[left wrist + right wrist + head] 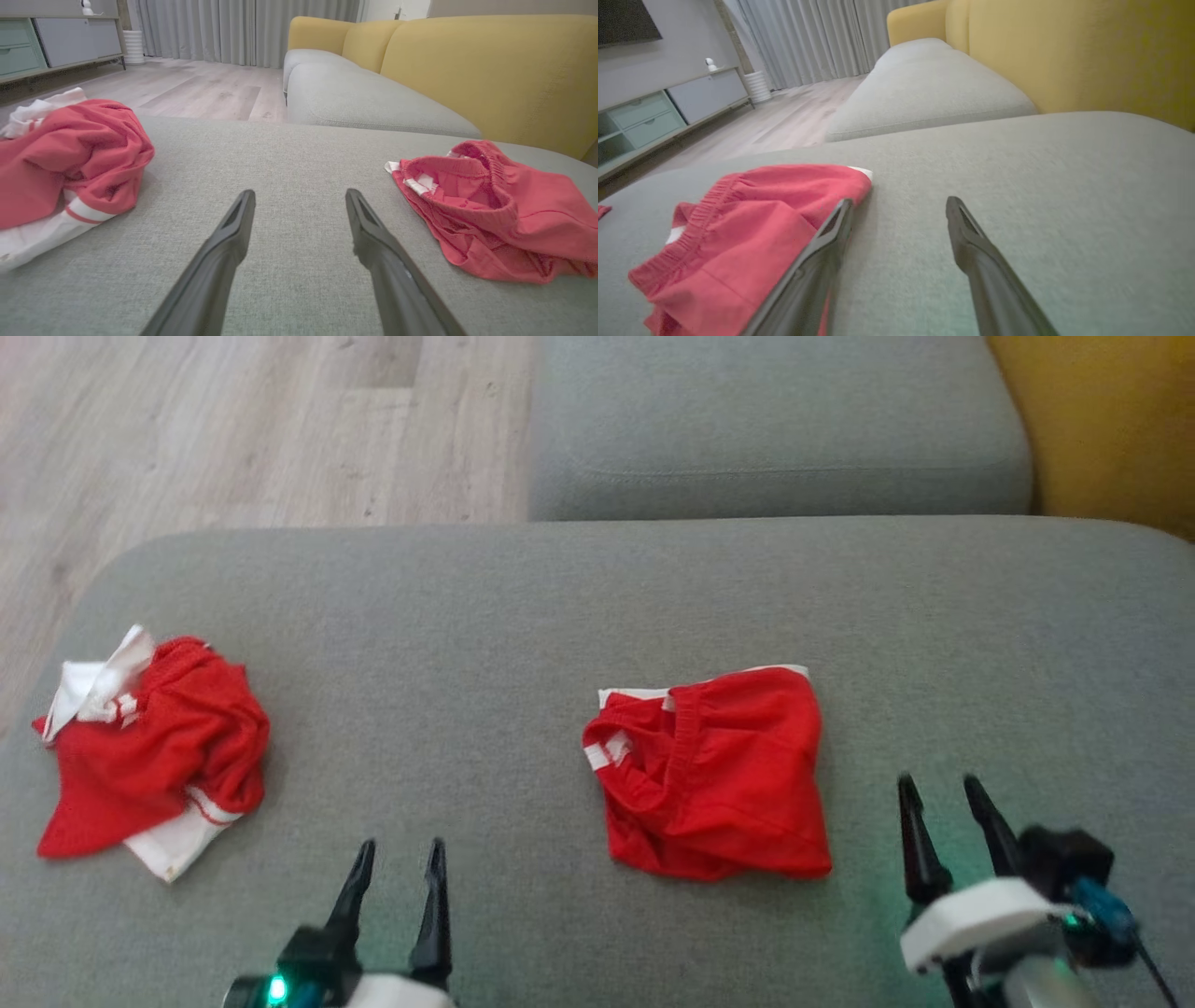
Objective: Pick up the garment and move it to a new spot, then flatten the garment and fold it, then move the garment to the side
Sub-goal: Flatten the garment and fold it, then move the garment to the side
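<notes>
Shorts [714, 775] look folded, guessing side-move next. My left gripper [401, 845], right gripper [937, 781] both wide open, empty. Gotta pinch all layers.

1. The head view looks steeply down from well above the cushion [523, 607], with the floor [233, 429] at top left and the left gripper [401, 847] and right gripper [938, 784] at its bottom edge.
2. The left wrist view sits low, close over the cushion, facing level across it toward the curtains [210, 28] and cabinet [60, 37].
3. The right wrist view is equally low and near, facing much the same way, tilted a little.
4. All three share the folded garment [714, 775]. Head and left wrist views share the crumpled garment [154, 747]. Both wrist views share the curtains, cabinet and yellow backrest [490, 70].
</notes>
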Tool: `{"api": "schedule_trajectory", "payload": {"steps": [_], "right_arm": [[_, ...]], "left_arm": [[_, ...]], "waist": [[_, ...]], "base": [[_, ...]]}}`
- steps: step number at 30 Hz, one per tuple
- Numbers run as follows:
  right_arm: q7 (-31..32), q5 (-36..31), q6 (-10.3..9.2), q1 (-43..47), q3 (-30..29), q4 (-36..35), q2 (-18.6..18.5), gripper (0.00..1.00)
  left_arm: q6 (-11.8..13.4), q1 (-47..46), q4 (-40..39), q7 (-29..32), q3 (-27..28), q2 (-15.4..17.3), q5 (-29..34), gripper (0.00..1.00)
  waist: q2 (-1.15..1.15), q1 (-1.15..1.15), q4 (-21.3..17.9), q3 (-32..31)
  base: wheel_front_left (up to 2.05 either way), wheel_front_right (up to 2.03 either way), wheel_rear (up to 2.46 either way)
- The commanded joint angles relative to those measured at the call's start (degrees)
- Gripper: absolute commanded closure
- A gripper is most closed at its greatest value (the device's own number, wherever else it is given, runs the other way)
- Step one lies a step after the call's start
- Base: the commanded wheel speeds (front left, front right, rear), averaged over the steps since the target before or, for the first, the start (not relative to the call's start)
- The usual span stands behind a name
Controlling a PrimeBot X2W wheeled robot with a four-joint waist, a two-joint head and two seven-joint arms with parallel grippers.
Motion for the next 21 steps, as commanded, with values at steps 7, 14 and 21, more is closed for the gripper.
{"api": "schedule_trajectory", "payload": {"steps": [7,14,21], "right_arm": [[-0.78,-1.24,-0.05,0.97,-0.09,-0.31,0.6,0.0],[-0.78,0.71,-0.05,0.15,1.73,-0.08,0.63,0.0],[-0.78,4.16,-0.05,-4.26,6.15,3.26,0.64,0.0]], "left_arm": [[-1.14,3.46,-4.14,-0.71,2.76,-0.09,1.67,0.0],[-1.1,2.68,-4.24,-0.71,1.3,-0.13,0.39,0.0],[-1.02,2.15,-3.55,-0.71,-0.6,-0.14,-1.25,0.0]], "waist": [[0.0,0.0,-0.93,-0.85],[0.0,0.0,-0.6,-0.61],[0.0,0.0,1.18,0.87]], "base": [[0.0,0.0,0.0],[0.0,0.0,0.0],[0.0,0.0,0.0]]}}
